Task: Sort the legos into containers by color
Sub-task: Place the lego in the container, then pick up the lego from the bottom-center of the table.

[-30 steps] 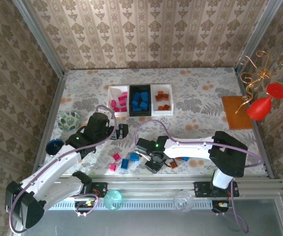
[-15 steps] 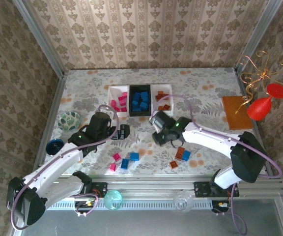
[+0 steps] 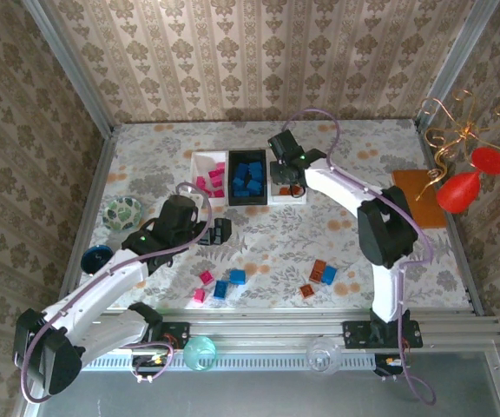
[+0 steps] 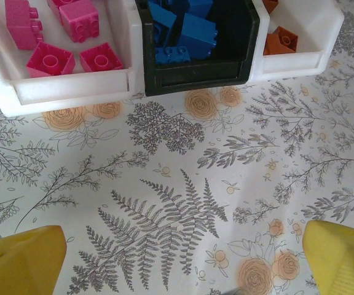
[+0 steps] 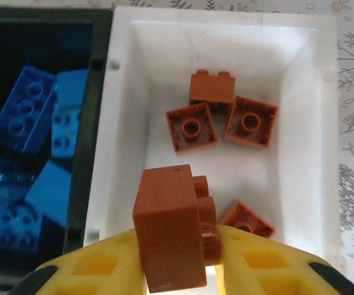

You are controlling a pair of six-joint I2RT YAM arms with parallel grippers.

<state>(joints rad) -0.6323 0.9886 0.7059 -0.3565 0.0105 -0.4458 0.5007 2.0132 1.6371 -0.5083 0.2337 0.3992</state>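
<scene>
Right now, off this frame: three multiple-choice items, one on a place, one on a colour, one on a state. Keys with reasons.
1. Where is the right gripper?
A) over the right white tray
B) over the round bowl
C) down among the loose bricks near the arm bases

2. What colour are the bricks in the black tray?
A) pink
B) blue
C) orange-brown

3. How is the left gripper?
A) shut on a pink brick
B) shut, empty
C) open, empty

Key:
1 A: its wrist view shows it holding an orange-brown brick above that tray.
2 B: blue bricks lie in it.
3 C: its fingers stand wide apart over the table, nothing between them.
</scene>
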